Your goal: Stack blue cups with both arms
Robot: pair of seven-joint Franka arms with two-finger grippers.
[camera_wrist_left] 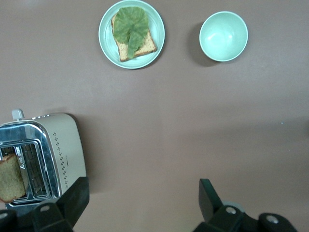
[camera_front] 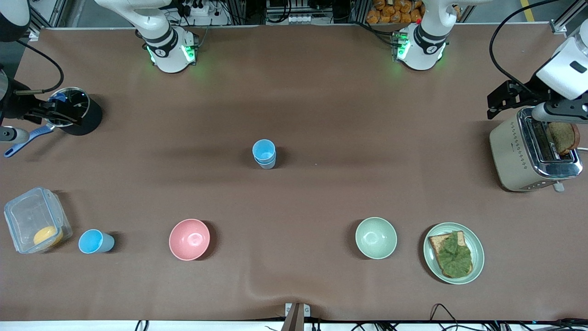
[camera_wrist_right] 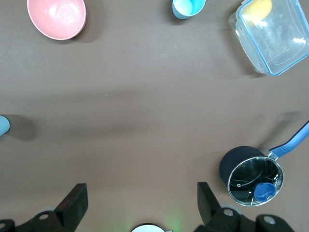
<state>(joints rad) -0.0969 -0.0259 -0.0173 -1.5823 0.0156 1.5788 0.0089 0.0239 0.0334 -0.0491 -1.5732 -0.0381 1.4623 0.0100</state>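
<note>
Two blue cups (camera_front: 264, 154) stand nested in the middle of the table, a brighter sky-blue one inside a paler grey-blue one; their edge shows in the right wrist view (camera_wrist_right: 3, 125). Another blue cup (camera_front: 95, 242) stands alone beside a clear container, nearer to the front camera at the right arm's end; it also shows in the right wrist view (camera_wrist_right: 188, 7). My right gripper (camera_front: 55, 112) hangs open and empty over a small pot. My left gripper (camera_front: 505, 97) hangs open and empty beside the toaster. Both are apart from the cups.
A pink bowl (camera_front: 189, 239) and a pale green bowl (camera_front: 375, 237) stand near the front edge. A plate with toast and lettuce (camera_front: 454, 253), a toaster (camera_front: 533, 151) holding bread, a clear container (camera_front: 34, 225) and a black pot (camera_front: 76, 110) with a blue handle are also here.
</note>
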